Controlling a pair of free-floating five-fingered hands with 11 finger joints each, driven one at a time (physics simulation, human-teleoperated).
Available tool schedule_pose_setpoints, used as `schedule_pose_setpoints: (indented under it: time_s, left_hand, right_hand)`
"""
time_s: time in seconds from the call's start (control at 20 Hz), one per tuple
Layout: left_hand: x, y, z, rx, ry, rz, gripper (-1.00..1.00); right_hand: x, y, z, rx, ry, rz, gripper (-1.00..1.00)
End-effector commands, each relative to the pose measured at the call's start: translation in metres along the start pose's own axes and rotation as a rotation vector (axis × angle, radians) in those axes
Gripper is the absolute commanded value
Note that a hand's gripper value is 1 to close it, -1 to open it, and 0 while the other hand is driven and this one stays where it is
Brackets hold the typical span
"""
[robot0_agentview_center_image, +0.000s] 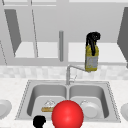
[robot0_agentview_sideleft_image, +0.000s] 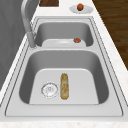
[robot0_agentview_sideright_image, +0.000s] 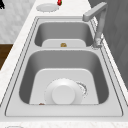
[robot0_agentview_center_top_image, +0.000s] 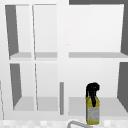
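My right hand (robot0_agentview_center_image: 92, 39) is shut on the top of a yellow spray bottle (robot0_agentview_center_image: 91, 60). The bottle hangs upright in front of the open cabinet's lower shelf (robot0_agentview_center_top_image: 100, 106), just above the faucet's spout (robot0_agentview_center_image: 77, 67). In the upper view the right hand (robot0_agentview_center_top_image: 92, 91) and the spray bottle (robot0_agentview_center_top_image: 92, 112) stand at the lower right. My left hand (robot0_agentview_center_image: 39, 121) floats low at the sink's front edge, left of a big red ball (robot0_agentview_center_image: 67, 115). A black bit of the left hand (robot0_agentview_sideright_image: 1, 4) is at the right side view's top left corner.
A bread loaf (robot0_agentview_sideleft_image: 64, 85) lies in the left basin beside the drain (robot0_agentview_sideleft_image: 49, 89). A white plate (robot0_agentview_sideright_image: 63, 93) sits in the right basin. Plates stand on the counter at both sides (robot0_agentview_center_image: 3, 108) (robot0_agentview_center_image: 125, 111), the right one (robot0_agentview_sideleft_image: 80, 9) bearing a small reddish thing.
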Motion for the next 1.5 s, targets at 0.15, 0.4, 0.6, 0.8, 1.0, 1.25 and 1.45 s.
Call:
schedule_pose_setpoints:
  time_s: [0.15,0.4,0.6,0.8,1.0,1.25,1.45]
  left_hand:
    - [0.0,0.0,0.0,0.0,0.0,0.0,0.0]
    - [0.0,0.0,0.0,0.0,0.0,0.0,0.0]
    - [0.0,0.0,0.0,0.0,0.0,0.0,0.0]
    - [0.0,0.0,0.0,0.0,0.0,0.0,0.0]
    - [0.0,0.0,0.0,0.0,0.0,0.0,0.0]
    - [0.0,0.0,0.0,0.0,0.0,0.0,0.0]
    - [0.0,0.0,0.0,0.0,0.0,0.0,0.0]
  right_hand:
    - [-0.021,0.03,0.049,0.0,0.006,-0.006,1.0]
    - [-0.041,0.065,0.074,0.017,0.004,-0.008,1.0]
    - [-0.063,0.096,0.083,0.006,-0.003,-0.006,1.0]
    - [-0.086,0.132,0.084,-0.004,-0.006,-0.009,1.0]
    - [-0.111,0.165,0.069,-0.004,-0.008,-0.011,1.0]
    - [-0.139,0.2,0.04,0.012,-0.008,-0.025,1.0]
    - [-0.16,0.221,0.002,0.034,-0.006,-0.024,1.0]
